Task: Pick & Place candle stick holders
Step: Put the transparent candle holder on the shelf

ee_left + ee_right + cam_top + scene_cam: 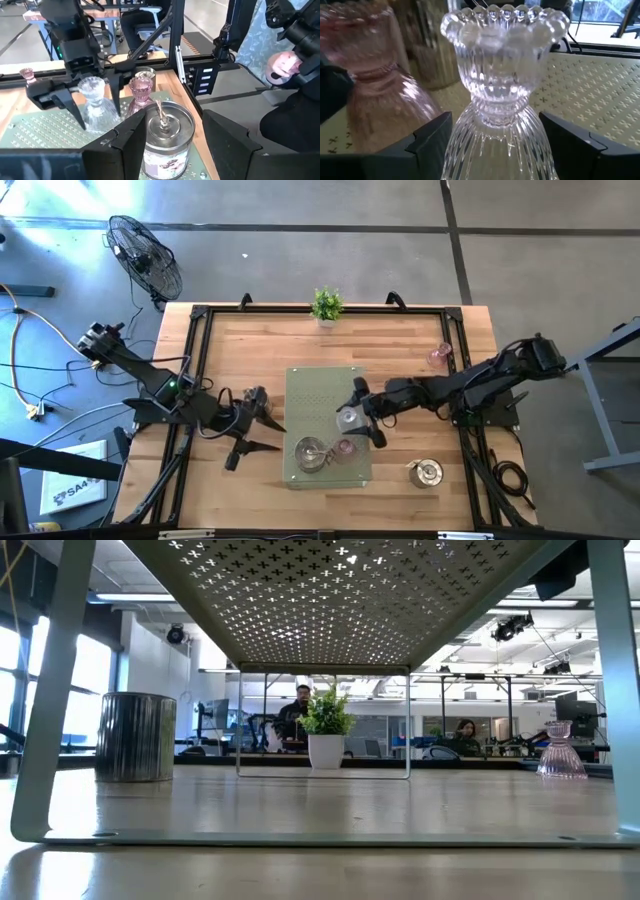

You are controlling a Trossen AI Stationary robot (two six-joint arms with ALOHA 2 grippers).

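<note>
Between right pincer (492, 145) fingers — clear holder (502, 85), upright.

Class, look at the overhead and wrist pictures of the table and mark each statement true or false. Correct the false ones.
1. The potted plant stands at the table's far edge, off the green tray. True.
2. The right gripper is at the pink holder by the table's right edge. False: it is at the clear glass holder on the tray; that pink holder stands alone.
3. One silver holder stands on bare wood, off the tray. True.
4. The left gripper holds a silver holder in the air. False: it is open and holds nothing; the silver tin holder stands on the tray ahead of it.
</note>
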